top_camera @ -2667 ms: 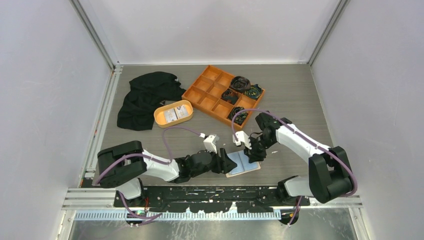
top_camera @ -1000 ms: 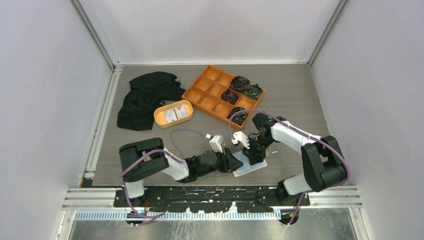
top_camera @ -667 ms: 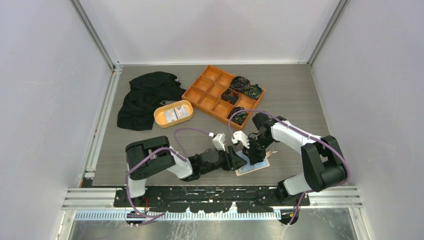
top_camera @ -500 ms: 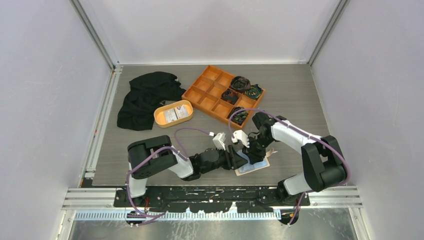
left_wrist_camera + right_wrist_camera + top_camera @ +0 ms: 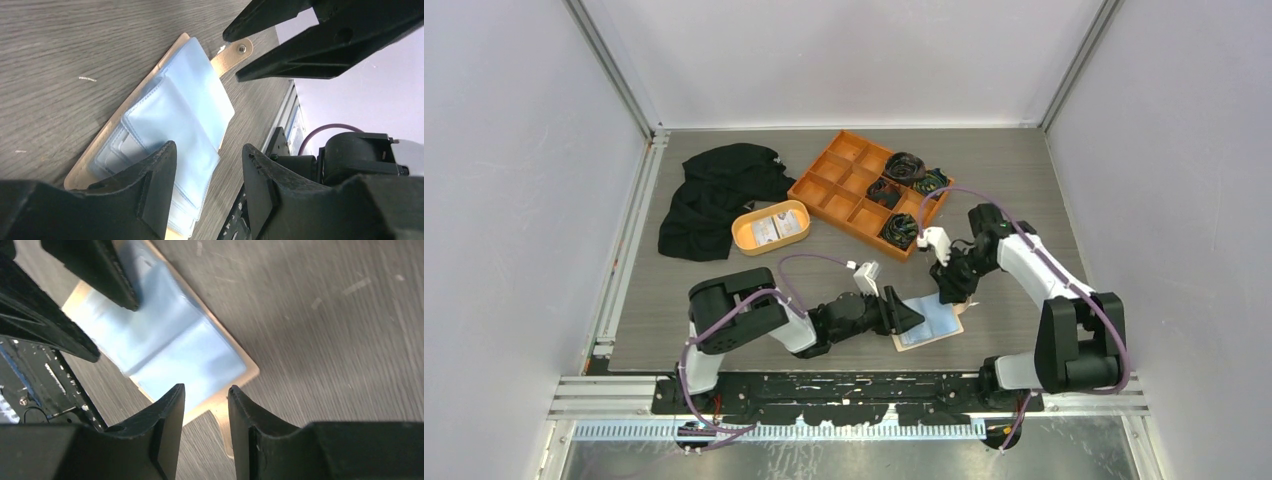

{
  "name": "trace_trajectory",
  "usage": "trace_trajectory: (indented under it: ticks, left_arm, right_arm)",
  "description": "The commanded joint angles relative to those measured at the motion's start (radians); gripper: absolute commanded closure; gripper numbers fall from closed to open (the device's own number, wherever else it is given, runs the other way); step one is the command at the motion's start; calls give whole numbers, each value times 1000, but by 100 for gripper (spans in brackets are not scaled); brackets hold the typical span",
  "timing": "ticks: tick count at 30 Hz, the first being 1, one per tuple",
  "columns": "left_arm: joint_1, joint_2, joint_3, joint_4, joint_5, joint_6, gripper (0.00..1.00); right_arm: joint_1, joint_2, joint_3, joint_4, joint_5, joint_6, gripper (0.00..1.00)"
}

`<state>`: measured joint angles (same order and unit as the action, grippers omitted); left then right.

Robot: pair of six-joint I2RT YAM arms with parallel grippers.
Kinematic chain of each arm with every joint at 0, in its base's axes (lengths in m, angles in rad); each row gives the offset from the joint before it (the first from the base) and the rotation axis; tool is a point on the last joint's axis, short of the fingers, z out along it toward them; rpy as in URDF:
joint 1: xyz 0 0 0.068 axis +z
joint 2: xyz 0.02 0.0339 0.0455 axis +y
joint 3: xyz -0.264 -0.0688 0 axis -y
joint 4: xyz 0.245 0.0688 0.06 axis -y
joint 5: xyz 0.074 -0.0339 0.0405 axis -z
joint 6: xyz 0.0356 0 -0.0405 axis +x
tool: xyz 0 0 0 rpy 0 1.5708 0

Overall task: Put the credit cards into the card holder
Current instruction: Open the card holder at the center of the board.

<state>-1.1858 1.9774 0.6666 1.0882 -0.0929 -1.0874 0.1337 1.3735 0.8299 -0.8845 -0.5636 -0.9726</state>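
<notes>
The card holder [image 5: 932,322] lies open on the table near the front edge, tan with pale blue clear sleeves [image 5: 175,120] and a snap tab [image 5: 235,52]. My left gripper [image 5: 908,316] lies low at the holder's left edge, open, with its fingers over the sleeves [image 5: 210,150] and nothing pinched. The right gripper [image 5: 952,290] hovers just beyond the holder's far right corner [image 5: 206,390], open and empty. White credit cards [image 5: 776,227] with dark print rest in the oval orange dish [image 5: 742,236] at the left. The holder [image 5: 175,340] takes up the upper left of the right wrist view.
An orange divided tray [image 5: 836,182] with dark cable coils stands behind the holder, close to the right arm. A black cloth [image 5: 714,195] lies at the back left. The metal rail of the table's front edge runs just below the holder.
My right gripper has lifted off the card holder, drawn back to the upper right and opened wider. The left gripper slid a little right along the holder.
</notes>
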Motion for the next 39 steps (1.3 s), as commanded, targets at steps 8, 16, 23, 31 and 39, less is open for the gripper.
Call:
trace_trajectory:
  ticks: [8, 16, 23, 31, 39]
  left_arm:
    - [20, 38, 63, -28, 9, 0, 48]
    - [30, 66, 64, -16, 15, -29, 47]
    - [40, 85, 71, -38, 25, -94, 48]
    - [50, 107, 73, -32, 33, -130, 48]
    - [53, 119, 83, -33, 41, -132, 48]
  right_arm:
    - [-70, 89, 48, 58, 219, 148, 57]
    - [-81, -56, 5, -188, -185, -278, 60]
    - [-77, -276, -154, -270, -339, -729, 54]
    - [-72, -221, -218, -343, -356, -1068, 59]
    - [114, -250, -251, 0, -211, -692, 63]
